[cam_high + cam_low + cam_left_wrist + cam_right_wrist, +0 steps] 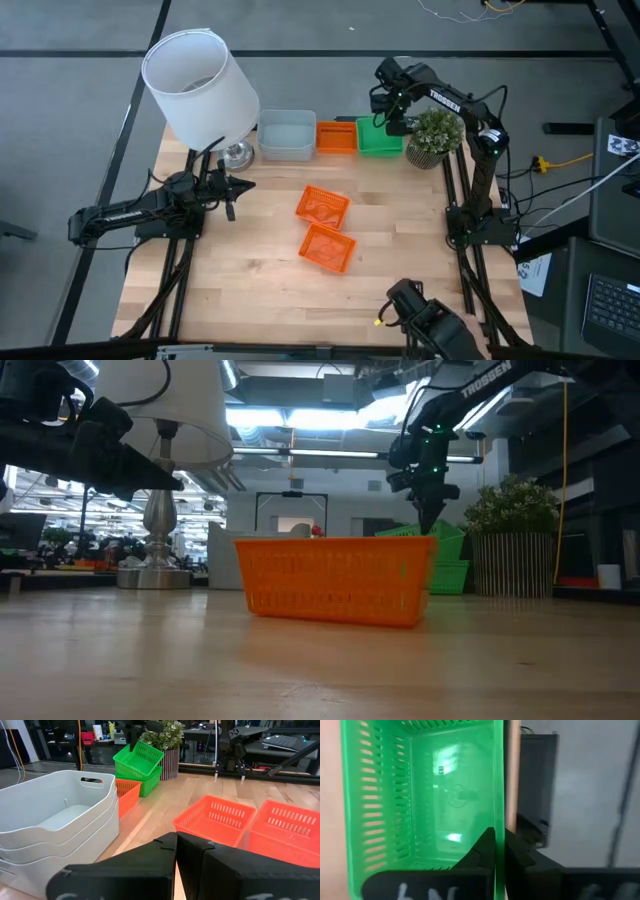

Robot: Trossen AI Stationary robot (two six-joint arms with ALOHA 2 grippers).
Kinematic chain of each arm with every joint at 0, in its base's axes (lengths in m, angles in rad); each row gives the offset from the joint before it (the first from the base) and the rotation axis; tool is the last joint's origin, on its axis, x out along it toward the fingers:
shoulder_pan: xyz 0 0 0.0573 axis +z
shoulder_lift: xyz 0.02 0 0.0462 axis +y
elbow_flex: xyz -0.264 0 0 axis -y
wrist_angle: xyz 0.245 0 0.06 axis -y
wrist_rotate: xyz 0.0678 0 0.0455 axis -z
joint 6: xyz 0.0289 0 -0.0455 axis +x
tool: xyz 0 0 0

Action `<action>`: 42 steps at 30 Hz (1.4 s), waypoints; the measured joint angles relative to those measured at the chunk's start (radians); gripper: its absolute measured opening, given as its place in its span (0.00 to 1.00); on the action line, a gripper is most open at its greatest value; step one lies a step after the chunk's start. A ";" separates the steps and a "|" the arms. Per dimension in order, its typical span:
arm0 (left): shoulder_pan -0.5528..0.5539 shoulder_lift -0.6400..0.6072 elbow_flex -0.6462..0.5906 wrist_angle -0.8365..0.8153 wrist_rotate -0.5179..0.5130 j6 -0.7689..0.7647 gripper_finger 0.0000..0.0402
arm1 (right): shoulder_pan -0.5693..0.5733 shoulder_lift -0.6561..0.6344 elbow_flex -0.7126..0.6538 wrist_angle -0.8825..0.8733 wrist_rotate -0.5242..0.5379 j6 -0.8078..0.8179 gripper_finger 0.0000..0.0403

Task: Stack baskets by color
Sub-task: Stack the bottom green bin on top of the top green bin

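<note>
Wooden slatted table top (250,270), contents as seen from above:

- Pale grey shallow rectangular plastic baskets (287,134), nested in one stack, far edge of the table, just beside the base of a large white lampshade lamp (200,85)
- Orange perforated plastic basket (336,137), far edge, between the grey stack and the green stack
- Green perforated plastic baskets (379,139), stacked at the far edge next to a small potted plant (435,135); the top green basket (138,757) sits tilted on the ones below
- Two loose orange plastic baskets (323,207) and (327,247), mid-table, near each other, both upright
- Right gripper (499,852): above the green stack, its fingers pinching the rim wall of the top green basket
- Left gripper (176,851): left side of the table, clear of the baskets, fingers pressed together on nothing
</note>
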 joint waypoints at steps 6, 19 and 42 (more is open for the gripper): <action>0.000 0.000 0.000 0.000 0.000 0.000 0.00 | -0.028 0.024 0.000 -0.004 -0.047 0.063 0.02; 0.000 0.000 0.000 0.000 0.000 0.000 0.00 | -0.041 0.060 0.000 -0.030 -0.121 0.132 0.09; 0.000 0.000 0.000 0.000 0.000 0.000 0.00 | -0.041 0.060 0.000 -0.021 -0.094 0.123 0.10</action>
